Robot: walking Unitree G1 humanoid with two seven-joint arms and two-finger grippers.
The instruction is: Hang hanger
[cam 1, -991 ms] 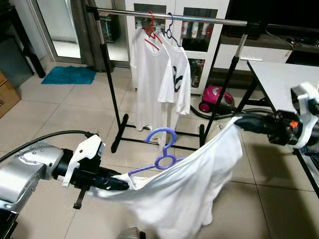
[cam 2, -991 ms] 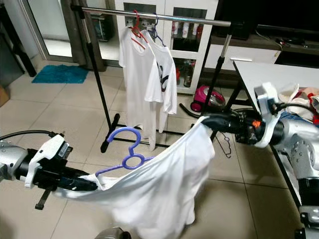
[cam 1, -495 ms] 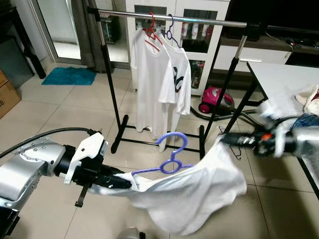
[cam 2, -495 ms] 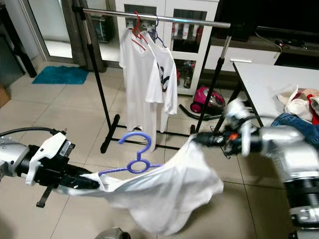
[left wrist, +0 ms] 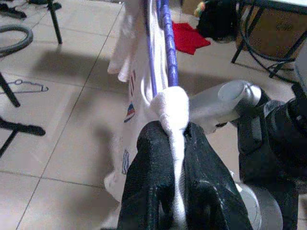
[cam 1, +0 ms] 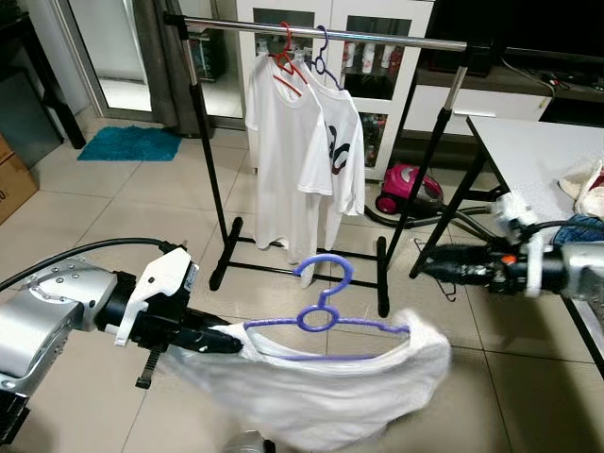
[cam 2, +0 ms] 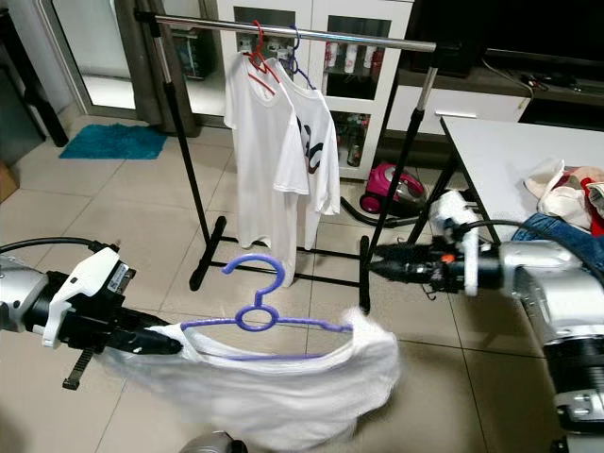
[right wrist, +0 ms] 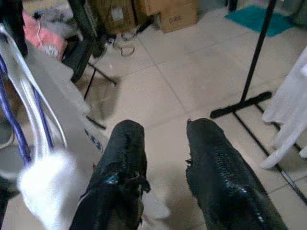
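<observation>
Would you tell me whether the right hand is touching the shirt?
Apart. In the left eye view the right hand sits above the shirt, floor showing between them.

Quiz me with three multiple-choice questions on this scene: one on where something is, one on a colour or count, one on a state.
1. Where is the pink vacuum cleaner?
A. On the table
B. On the floor behind the clothes rack
C. In a claw

2. How many shirts hang on the rack?
A. Two
B. Four
C. None

3. How is the right claw?
A. Shut on the white shirt
B. Open, holding nothing
C. Shut on the purple hanger

Answers: 1 B, it sits on the tiles beyond the rack; 2 A, two white shirts; 3 B, its fingers are spread apart, while the left claw pinches the shirt.
</observation>
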